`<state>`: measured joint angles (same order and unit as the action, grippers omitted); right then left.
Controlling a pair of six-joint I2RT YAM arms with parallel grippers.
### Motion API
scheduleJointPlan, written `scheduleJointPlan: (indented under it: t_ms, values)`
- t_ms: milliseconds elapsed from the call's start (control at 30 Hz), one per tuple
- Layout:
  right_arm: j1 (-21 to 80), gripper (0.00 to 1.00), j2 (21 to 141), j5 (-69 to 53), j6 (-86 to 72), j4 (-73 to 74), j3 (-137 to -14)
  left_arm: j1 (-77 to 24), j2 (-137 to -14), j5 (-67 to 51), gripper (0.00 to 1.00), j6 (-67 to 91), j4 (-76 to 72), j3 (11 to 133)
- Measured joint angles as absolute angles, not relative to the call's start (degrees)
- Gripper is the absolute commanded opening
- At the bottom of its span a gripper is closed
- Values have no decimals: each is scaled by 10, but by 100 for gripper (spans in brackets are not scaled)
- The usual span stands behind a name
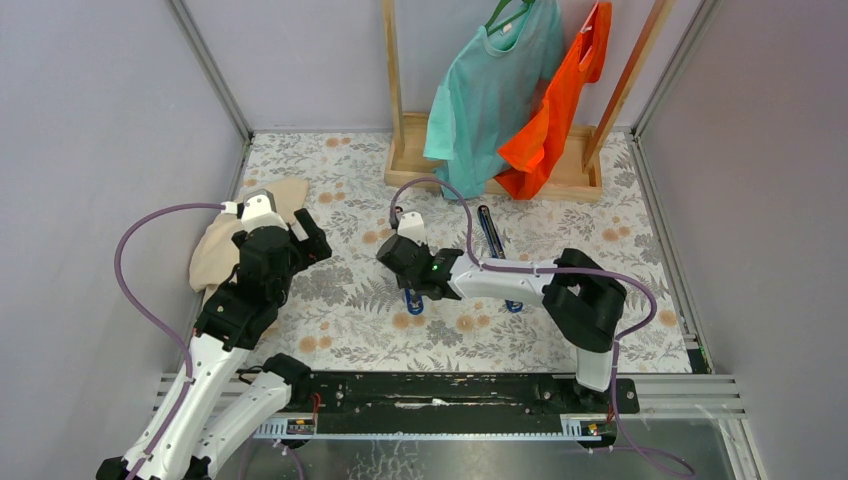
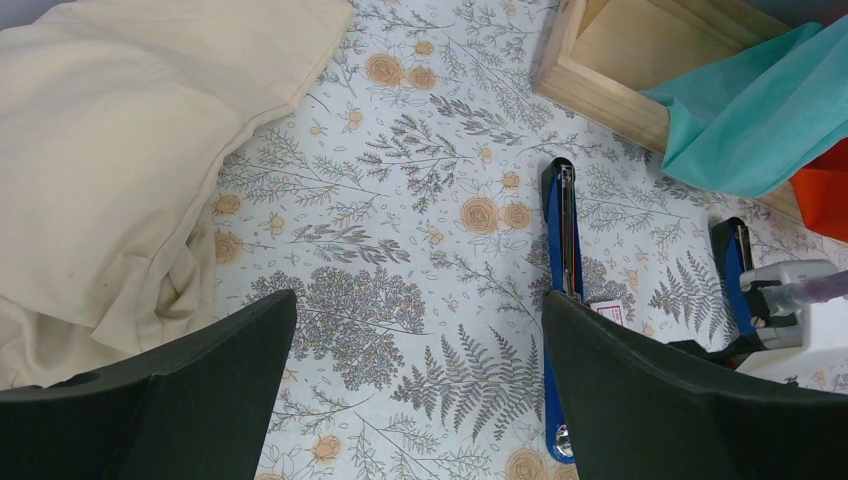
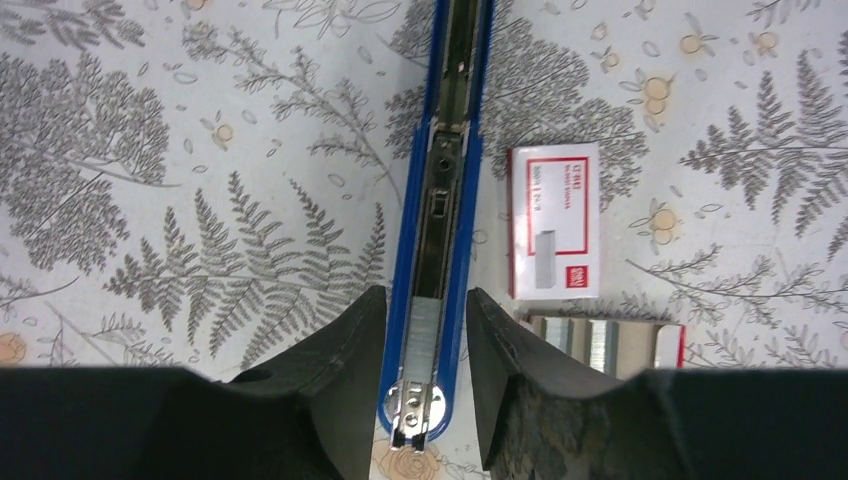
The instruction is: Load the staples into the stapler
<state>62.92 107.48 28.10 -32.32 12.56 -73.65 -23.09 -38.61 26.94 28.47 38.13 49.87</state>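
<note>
A blue stapler [image 3: 440, 200] lies opened flat on the floral cloth, its channel facing up. A short silvery block of staples [image 3: 428, 325] sits in the channel at the near end, just behind the metal front plate. My right gripper [image 3: 425, 300] is open. Its fingers straddle that end of the stapler with a thin gap on each side and hold nothing. From above, the right gripper [image 1: 405, 262] covers most of the stapler [image 1: 411, 298]. My left gripper [image 2: 418, 300] is open and empty above bare cloth, left of the stapler [image 2: 562, 230].
A white and red staple box [image 3: 553, 220] and its tray of staples [image 3: 600, 345] lie right of the stapler. A second blue stapler [image 1: 492, 235] lies further right. A cream cloth [image 1: 225, 245] is at the left. A wooden rack [image 1: 490, 180] with shirts stands behind.
</note>
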Motion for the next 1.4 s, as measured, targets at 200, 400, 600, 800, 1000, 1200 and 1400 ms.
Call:
scheduleJointPlan:
  t_ms: [200, 400, 600, 800, 1000, 1200, 1400]
  values:
    - [607, 43, 1075, 290, -316, 126, -738, -231, -386, 269, 100, 284, 381, 499]
    - [596, 44, 1078, 289, -315, 125, -738, -231, -386, 269, 100, 283, 381, 499]
    - [596, 44, 1092, 278, -315, 127, -738, -231, -386, 268, 100, 283, 381, 499]
    - [596, 44, 1097, 260, -315, 131, -738, -231, -386, 268, 100, 283, 381, 499]
    - [596, 45, 1097, 237, -316, 146, -738, -231, -386, 268, 100, 283, 381, 499]
    - [596, 45, 1097, 223, -321, 160, -738, -231, -386, 268, 100, 283, 381, 499]
    - [598, 46, 1094, 213, -325, 170, -738, -231, -386, 267, 100, 283, 381, 499]
